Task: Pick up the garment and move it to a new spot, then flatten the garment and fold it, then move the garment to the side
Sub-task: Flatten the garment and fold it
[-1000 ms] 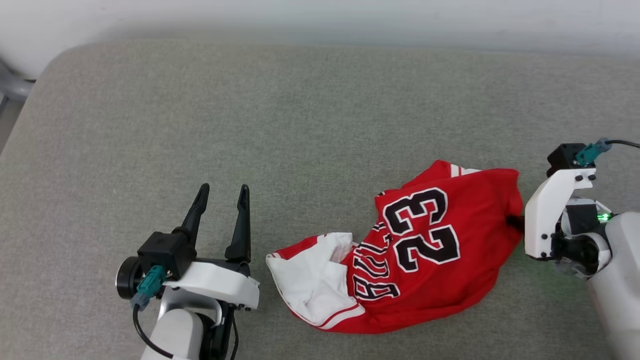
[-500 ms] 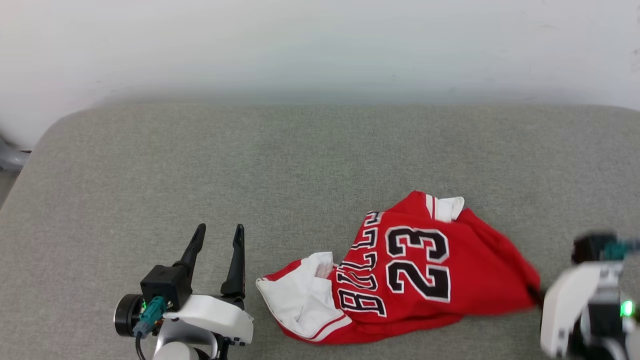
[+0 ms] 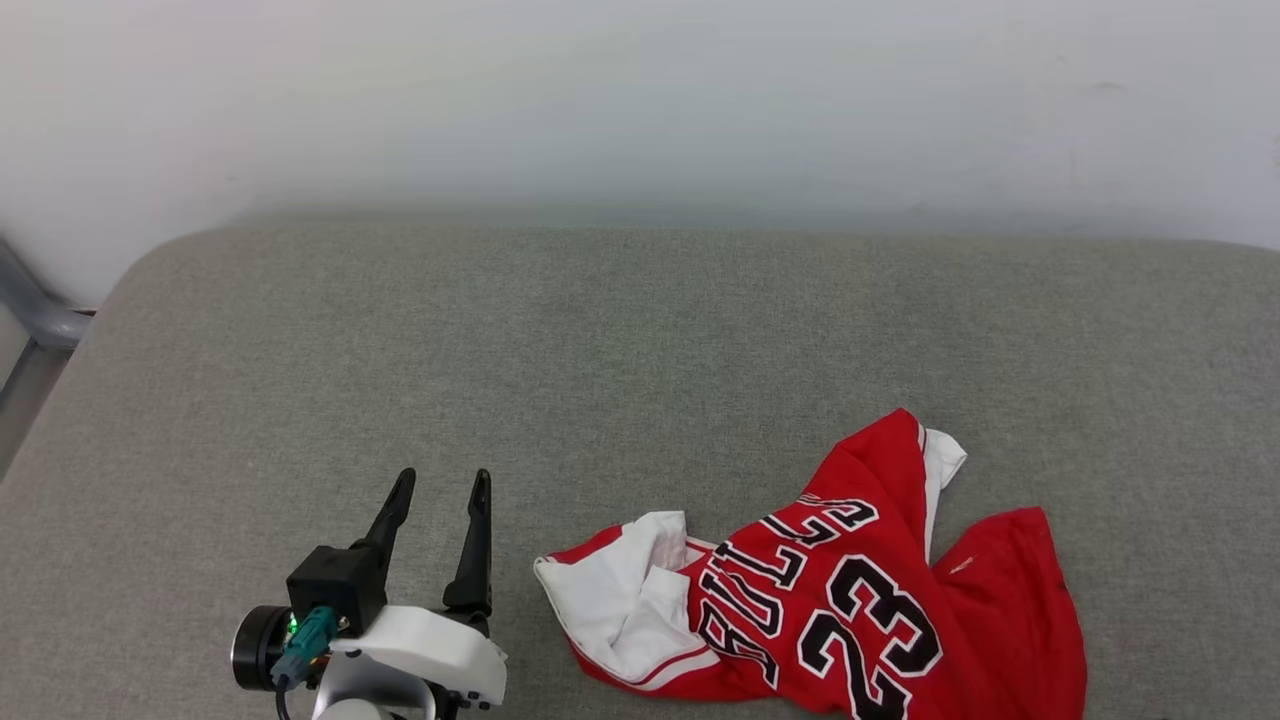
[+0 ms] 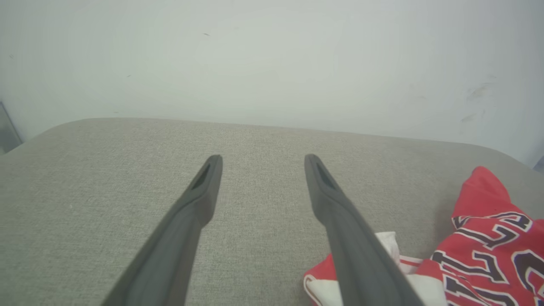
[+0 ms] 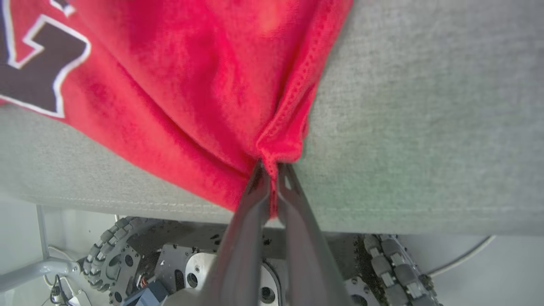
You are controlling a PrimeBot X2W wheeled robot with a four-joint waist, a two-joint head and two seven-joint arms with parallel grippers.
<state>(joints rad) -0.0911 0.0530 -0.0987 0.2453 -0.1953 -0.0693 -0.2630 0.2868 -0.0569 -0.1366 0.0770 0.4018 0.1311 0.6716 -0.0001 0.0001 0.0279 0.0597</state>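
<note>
Right pincer [image 5: 272, 166] grips garment [image 5: 178, 85] on grey cushion [image 5: 425, 127].

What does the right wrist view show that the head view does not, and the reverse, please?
Right wrist view: the right end effector shut on the edge of the garment, with wheels beyond the cushion rim. Head view: the left end effector open, left of the garment, plus the white sleeve and the wall. Both: the red garment with black numerals on the grey cushion.
</note>
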